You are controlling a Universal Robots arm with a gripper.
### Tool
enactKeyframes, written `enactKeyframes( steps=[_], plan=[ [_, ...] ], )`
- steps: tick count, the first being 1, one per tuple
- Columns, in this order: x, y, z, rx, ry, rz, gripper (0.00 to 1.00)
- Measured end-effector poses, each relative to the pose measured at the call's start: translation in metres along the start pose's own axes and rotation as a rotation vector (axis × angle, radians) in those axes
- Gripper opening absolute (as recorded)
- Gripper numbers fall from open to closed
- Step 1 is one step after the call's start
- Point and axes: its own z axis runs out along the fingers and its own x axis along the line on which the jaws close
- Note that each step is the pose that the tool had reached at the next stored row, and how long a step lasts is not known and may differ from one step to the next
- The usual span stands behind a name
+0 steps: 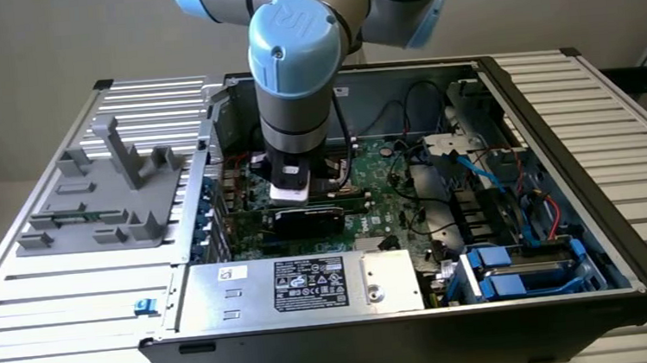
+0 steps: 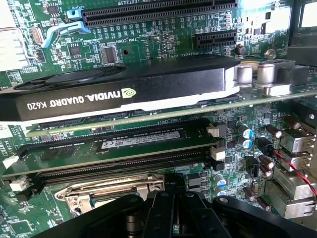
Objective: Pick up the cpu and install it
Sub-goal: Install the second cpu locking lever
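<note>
Pincer hangs low inside the open computer case, carried straight down by the arm. Its black body sits close over the motherboard. It is closed, but whether it is gripping anything I cannot tell.

The case lies on its side on the slatted desk, filling the middle of it. On the exterior view's clock face, taken from the pincer, a grey moulded fixture stands on the desk at about 9 o'clock, close beside the case. The silver box with the black-and-white label is at 6 o'clock, against the case's near wall.

Between that box and the pincer lies the black graphics card, also at 6 o'clock and near. Its long axis runs from 9 to 3 o'clock. A memory stick lies parallel to it, just beside it on the pincer's side.

Closest of all is the metal socket frame, partly covered by the pincer's body and just beside the memory slots.

Where the cpu is I cannot tell. My judgement is that the step turns on that frame, since the pincer stands almost directly over it, with the offset, if any, toward 6 o'clock.
</note>
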Motion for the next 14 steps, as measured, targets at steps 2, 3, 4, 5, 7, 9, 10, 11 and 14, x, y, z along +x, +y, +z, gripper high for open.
enactKeyframes(
  steps=[2, 3, 4, 5, 7, 9, 10, 11, 14],
  plan=[
    [0.0004, -0.0002, 0.0, 0.0, 0.0005, 0.0, 0.11],
    [0.0005, -0.0005, 0.0001, 0.0002, 0.0009, 0.0, 0.11],
    [0.0005, -0.0005, 0.0002, 0.0004, 0.0012, 0.0, 0.11],
    [0.0005, -0.0005, 0.0002, 0.0003, 0.0014, -0.001, 0.11],
    [0.0005, -0.0005, 0.0002, 0.0004, 0.0015, -0.001, 0.11],
    [0.0005, -0.0005, 0.0002, 0.0003, 0.0016, -0.001, 0.11],
    [0.0005, -0.0005, 0.0002, 0.0004, 0.0015, -0.001, 0.11],
    [0.0005, -0.0005, 0.0001, 0.0003, 0.0015, -0.001, 0.11],
    [0.0004, -0.0005, 0.0002, 0.0003, 0.0018, -0.001, 0.11]
  ],
)
